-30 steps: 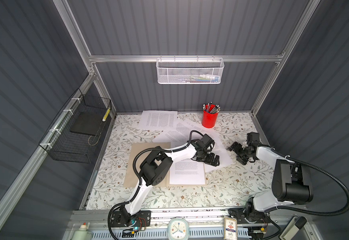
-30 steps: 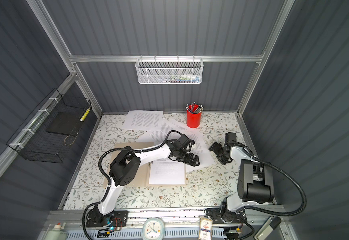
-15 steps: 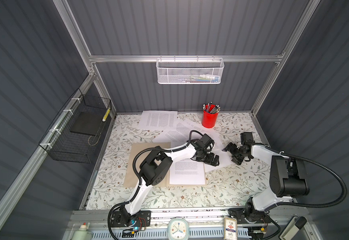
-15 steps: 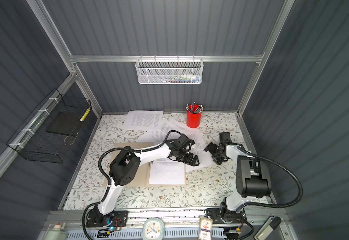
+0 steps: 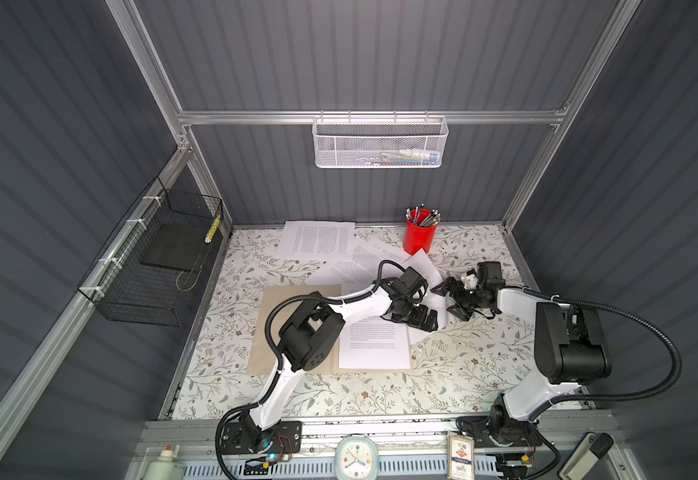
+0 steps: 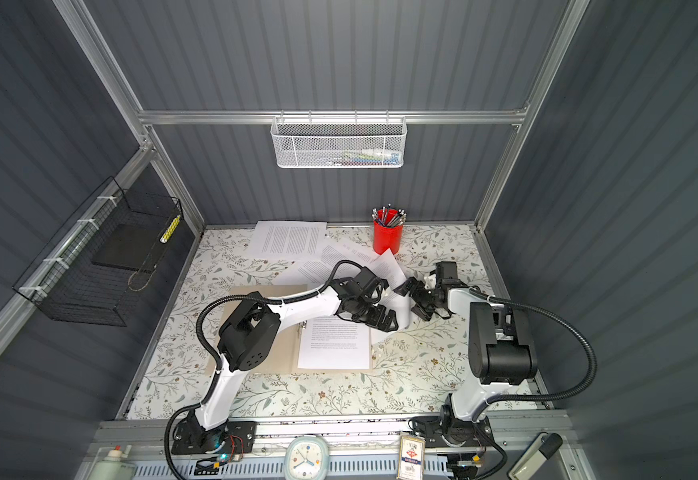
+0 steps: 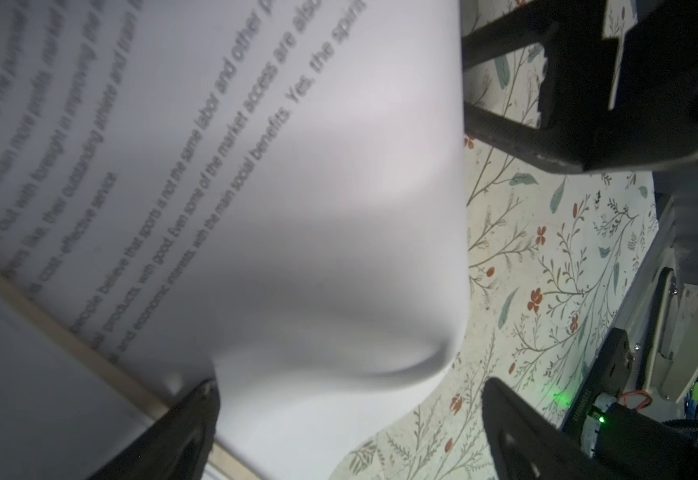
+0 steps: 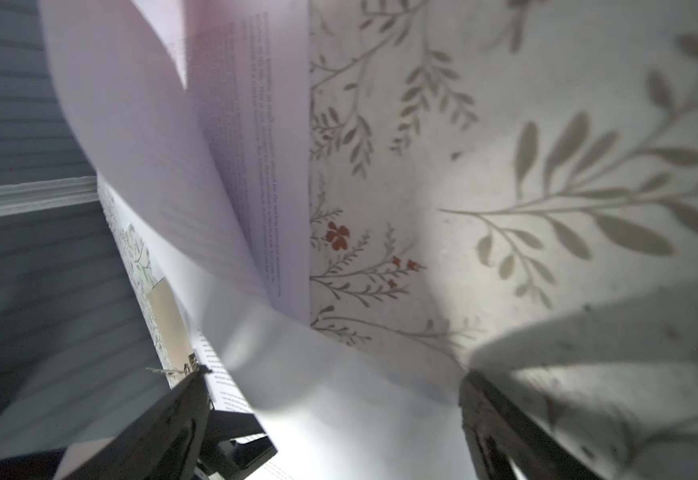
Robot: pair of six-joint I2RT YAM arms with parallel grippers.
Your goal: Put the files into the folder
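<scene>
Filing stands partway: the folder (image 5: pixel 289 291) lies open on the bench (image 5: pixel 463 365) with one sheet (image 5: pixel 374 347) flat on its right half. A second sheet (image 7: pixel 318 249) bulges up at that half's far right corner, partly over the edge, with the left pincer (image 5: pixel 420 322) and the right pincer (image 5: pixel 449 301) spread wide on either side of it, neither pinching it. Left to do, by my reading: seat this sheet, then bring the other files (image 5: pixel 318 243) from the far side near the red cup (image 5: pixel 420 237).

The files (image 5: pixel 374 345) are showing thin, matt white paper, the folder (image 5: pixel 287 293) is looking like matt tan card, and the pen cup (image 5: pixel 420 239) is appearing as smooth red plastic.
</scene>
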